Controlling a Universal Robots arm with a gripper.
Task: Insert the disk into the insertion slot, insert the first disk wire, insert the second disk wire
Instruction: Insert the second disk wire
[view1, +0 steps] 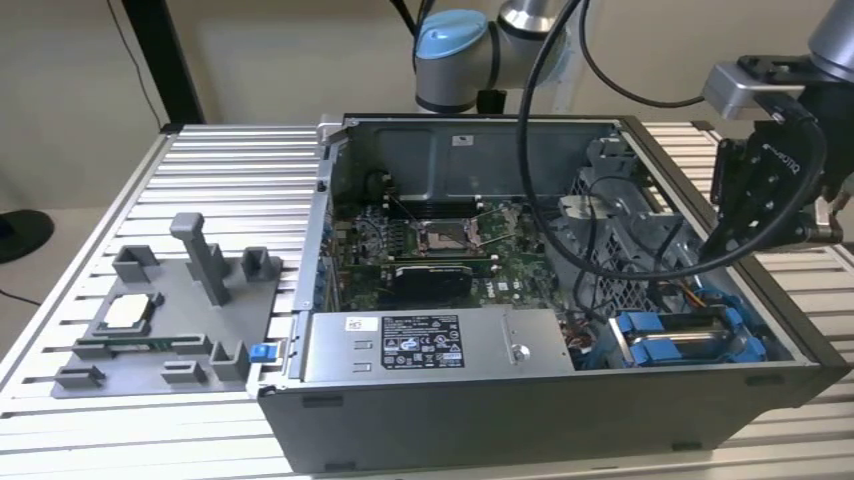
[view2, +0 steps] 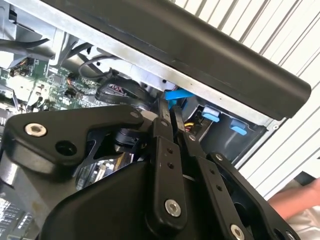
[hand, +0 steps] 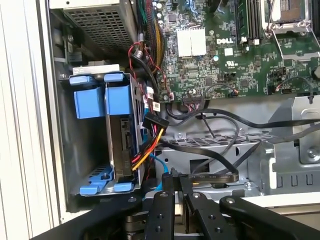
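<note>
Silver-grey tubing, pale blue joint cap, looping black cables; at the end, a matt black pincer of slim link bars fastened with silver screws.

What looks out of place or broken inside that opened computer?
Nothing looks broken or spilled. The computer case lies open, and the drive sits straight in its blue-railed bay. Only the loose wires beside it look untidy, with the tool close by.
</note>
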